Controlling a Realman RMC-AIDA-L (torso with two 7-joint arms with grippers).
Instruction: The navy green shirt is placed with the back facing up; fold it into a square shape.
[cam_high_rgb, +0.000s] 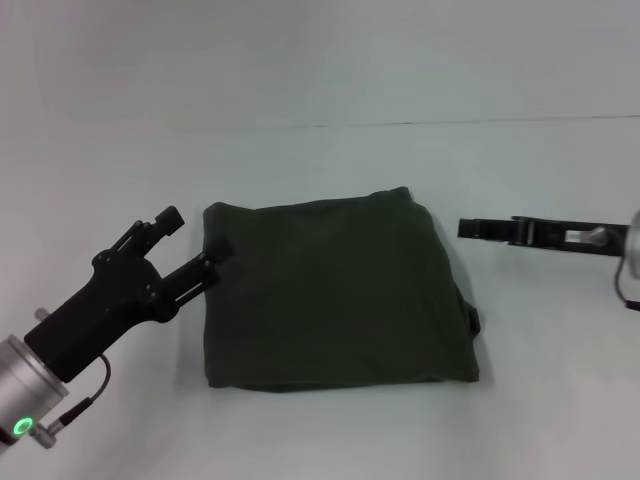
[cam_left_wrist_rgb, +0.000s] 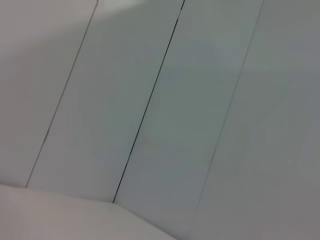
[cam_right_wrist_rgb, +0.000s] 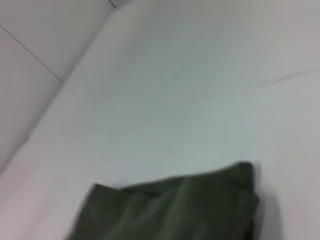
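The navy green shirt (cam_high_rgb: 335, 290) lies folded into a rough square in the middle of the white table, plain side up, with a small bit of fabric sticking out at its right edge. My left gripper (cam_high_rgb: 195, 243) is open at the shirt's left edge. Its lower finger (cam_high_rgb: 205, 270) hovers above the upper left part of the fabric and its upper finger is off the shirt. My right gripper (cam_high_rgb: 472, 228) hovers just right of the shirt's upper right corner, apart from it. The right wrist view shows one corner of the shirt (cam_right_wrist_rgb: 175, 210). The left wrist view shows no shirt.
The white table (cam_high_rgb: 330, 430) extends on all sides of the shirt, and its back edge meets a pale wall (cam_high_rgb: 320, 60). The left wrist view shows only wall panels (cam_left_wrist_rgb: 165, 110) with dark seams and a strip of the white table.
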